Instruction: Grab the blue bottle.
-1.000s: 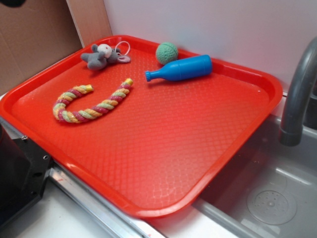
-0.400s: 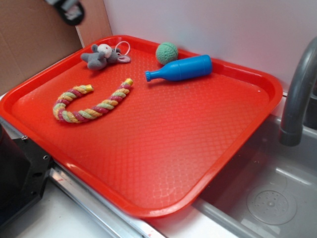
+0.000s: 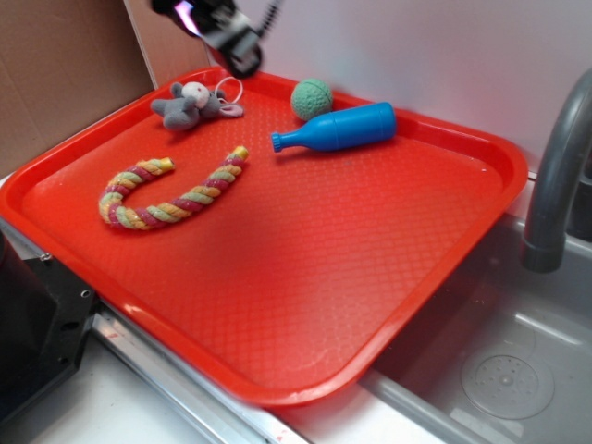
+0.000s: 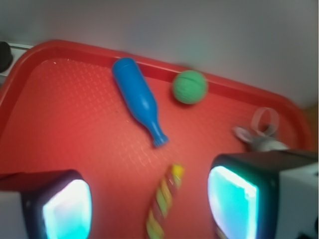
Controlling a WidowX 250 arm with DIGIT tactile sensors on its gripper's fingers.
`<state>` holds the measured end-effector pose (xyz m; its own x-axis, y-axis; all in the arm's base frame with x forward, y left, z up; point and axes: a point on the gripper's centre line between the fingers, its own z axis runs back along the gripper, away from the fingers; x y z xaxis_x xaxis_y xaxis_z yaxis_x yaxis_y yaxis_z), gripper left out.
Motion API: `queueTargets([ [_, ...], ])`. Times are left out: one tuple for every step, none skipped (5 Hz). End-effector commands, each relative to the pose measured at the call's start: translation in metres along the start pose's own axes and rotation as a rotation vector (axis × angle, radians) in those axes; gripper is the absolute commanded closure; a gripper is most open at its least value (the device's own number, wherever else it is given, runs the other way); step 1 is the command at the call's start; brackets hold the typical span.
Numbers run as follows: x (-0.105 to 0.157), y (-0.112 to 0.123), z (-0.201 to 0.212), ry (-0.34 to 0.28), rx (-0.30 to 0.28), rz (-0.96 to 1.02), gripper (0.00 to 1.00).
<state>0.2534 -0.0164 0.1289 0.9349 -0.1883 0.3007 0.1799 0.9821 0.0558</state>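
Your red tray (image 3: 462,240) holds everything. The blue bottle (image 3: 340,129) lies on its side near the far rim, neck toward the rope toy (image 3: 171,196), with the green ball (image 3: 312,98) just beside its body. It looks light, rigid and slick, likely to roll, so take it across the thick body. Your claw (image 4: 149,204) is spread open, holding nothing, well short of it.

Blue bottle (image 3: 338,129) at upper centre: its near side faces bare red tray (image 3: 305,277) floor. Green knitted ball (image 3: 312,98) sits just beside its far side; the tray rim and white wall (image 3: 416,46) close behind.
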Motion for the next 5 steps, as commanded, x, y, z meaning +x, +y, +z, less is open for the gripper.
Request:
queueTargets([
  [0.052,0.015,-0.061,-0.023,-0.038,0.044,0.00],
  [0.068,0.017,-0.099,0.001,-0.104,0.023,0.00],
  [0.079,0.005,-0.122,0.018,-0.137,-0.070,0.00],
  [0.080,-0.003,-0.130,0.016,-0.151,-0.133,0.00],
  [0.081,-0.002,-0.131,0.016,-0.143,-0.134,1.00],
])
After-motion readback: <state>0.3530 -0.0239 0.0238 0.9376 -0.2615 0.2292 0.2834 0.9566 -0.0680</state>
